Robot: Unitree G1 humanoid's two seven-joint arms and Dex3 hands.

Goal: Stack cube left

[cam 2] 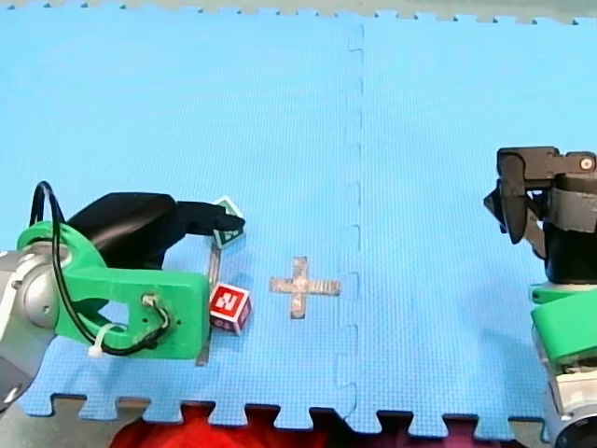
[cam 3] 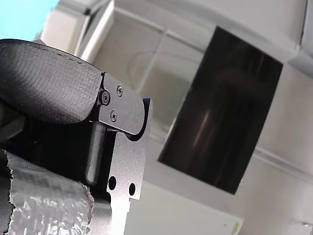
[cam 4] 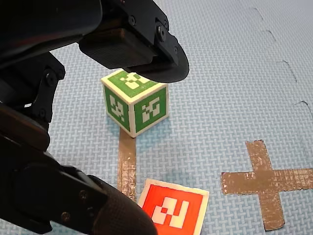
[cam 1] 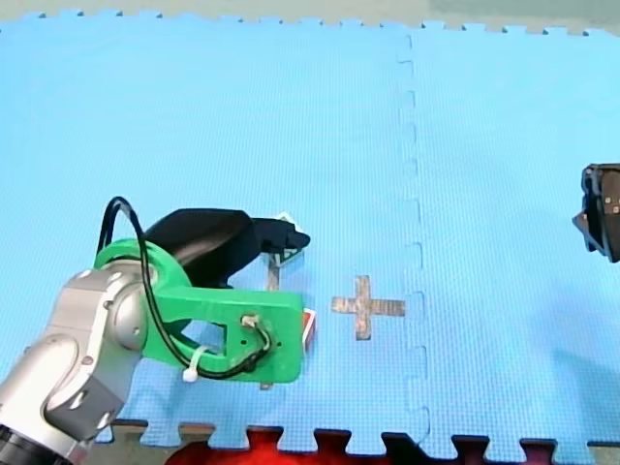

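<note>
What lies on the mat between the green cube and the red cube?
A strip of tape, seen in the second wrist view, running from the green cube toward the red cube.

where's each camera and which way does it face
first head view: on the head, facing forward and down at the blue mat; left hand lower left, right hand at right edge.
second head view: same, slightly shifted.
first wrist view: at a wrist, tilted up at a dark panel; black hand casing close.
second wrist view: left wrist, looking past fingers onto the green cube.
shared: it and both head views show green cube, red cube, tape cross.
</note>
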